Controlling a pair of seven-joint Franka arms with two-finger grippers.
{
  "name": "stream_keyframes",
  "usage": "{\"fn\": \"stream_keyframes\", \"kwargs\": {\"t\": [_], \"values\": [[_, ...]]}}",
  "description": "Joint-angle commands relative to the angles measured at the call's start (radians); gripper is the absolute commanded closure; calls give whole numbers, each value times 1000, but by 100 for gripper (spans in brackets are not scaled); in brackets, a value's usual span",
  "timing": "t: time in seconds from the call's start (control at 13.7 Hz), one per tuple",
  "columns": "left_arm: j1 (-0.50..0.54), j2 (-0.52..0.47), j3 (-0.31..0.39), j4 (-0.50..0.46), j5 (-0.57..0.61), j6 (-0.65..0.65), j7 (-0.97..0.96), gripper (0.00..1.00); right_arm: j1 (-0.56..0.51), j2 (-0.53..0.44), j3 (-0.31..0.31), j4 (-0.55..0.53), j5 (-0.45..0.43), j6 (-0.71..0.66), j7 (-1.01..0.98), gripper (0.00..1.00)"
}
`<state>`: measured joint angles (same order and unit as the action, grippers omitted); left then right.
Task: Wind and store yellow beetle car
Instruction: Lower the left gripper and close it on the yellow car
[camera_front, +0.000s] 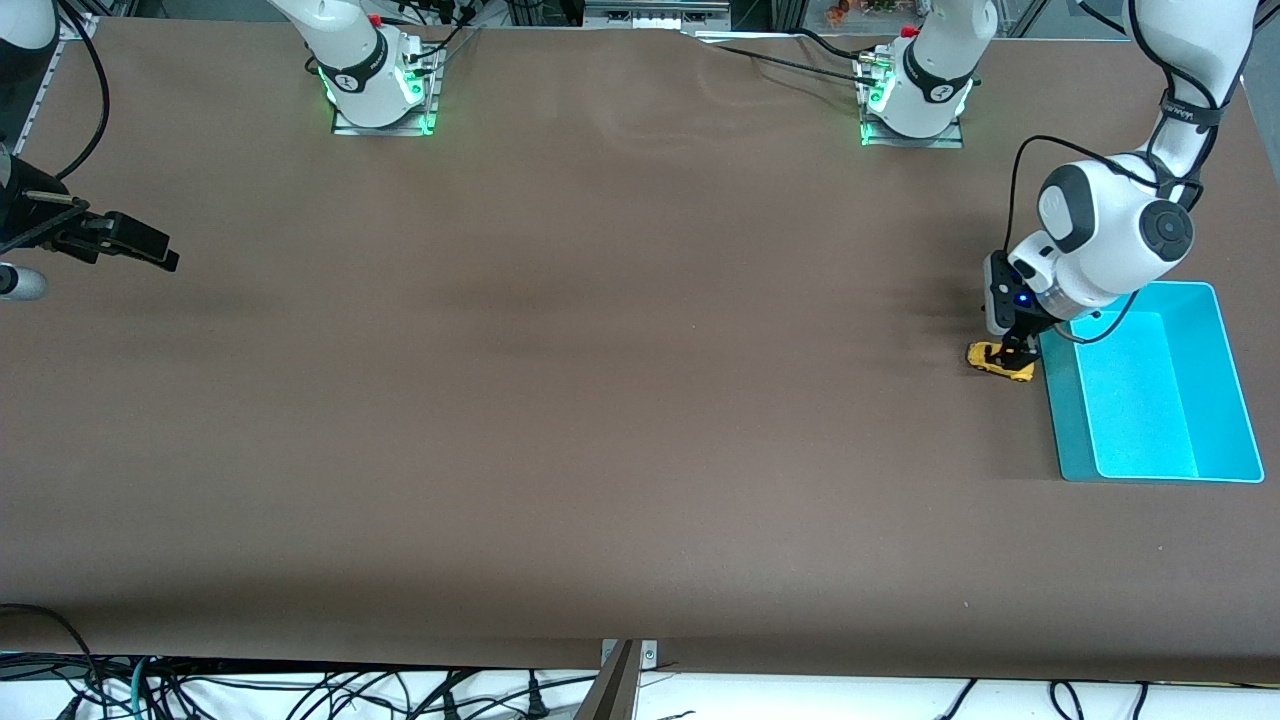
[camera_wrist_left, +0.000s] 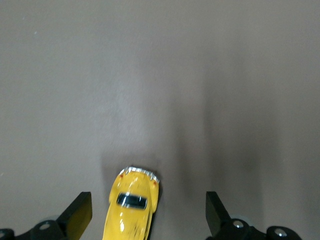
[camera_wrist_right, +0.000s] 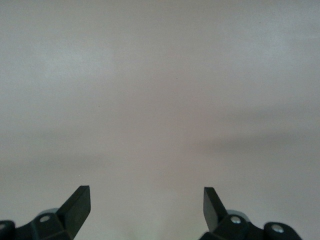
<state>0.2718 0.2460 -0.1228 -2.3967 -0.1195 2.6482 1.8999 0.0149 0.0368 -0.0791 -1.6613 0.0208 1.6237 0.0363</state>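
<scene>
Nearest the front camera among the things at the left arm's end of the table: a turquoise bin (camera_front: 1068, 440), open side up, long axis running from near to far. Just beside the bin's far corner, toward the right arm's end, sits the yellow beetle car (camera_front: 999, 361) on the brown table (camera_front: 560, 400), wheels down, long axis lying roughly across the table and slightly slanted, one end close to the bin wall; hard to tell from the front view which end is the nose. Seen through the left wrist view: the yellow beetle car (camera_wrist_left: 131, 205) lengthwise between the fingers (camera_wrist_left: 78, 214), a chrome bumper on the end pointing away from the wrist, a dark window on top. Above the car, the left gripper (camera_front: 1012, 352) still a little way over the tabletop, jaws spread wide, neither finger visibly touching the body, closer to one finger than the other. Above it, the left arm bent steeply down, wrist over the bin's far edge. Farther off, at the right arm's end, waiting: the right gripper (camera_front: 130, 240) above bare table, jaws apart, nothing between them.
</scene>
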Motion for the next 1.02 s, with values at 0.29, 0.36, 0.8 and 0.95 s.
{"fn": "stream_keyframes", "kwargs": {"t": [0.29,0.36,0.8,0.95], "values": [[21,41,-3,22,-23,91,59,0,-3,0,-4,12,13,-24,-6,0],[21,56,-3,22,-22,111,59,0,-3,0,-2,12,13,-24,-6,0],[27,95,2,22,-19,145,61,0,-3,0,-4,12,13,-25,-6,0],[33,99,2,22,-19,148,94,8,-3,0,-4,12,13,-25,-6,0]]}}
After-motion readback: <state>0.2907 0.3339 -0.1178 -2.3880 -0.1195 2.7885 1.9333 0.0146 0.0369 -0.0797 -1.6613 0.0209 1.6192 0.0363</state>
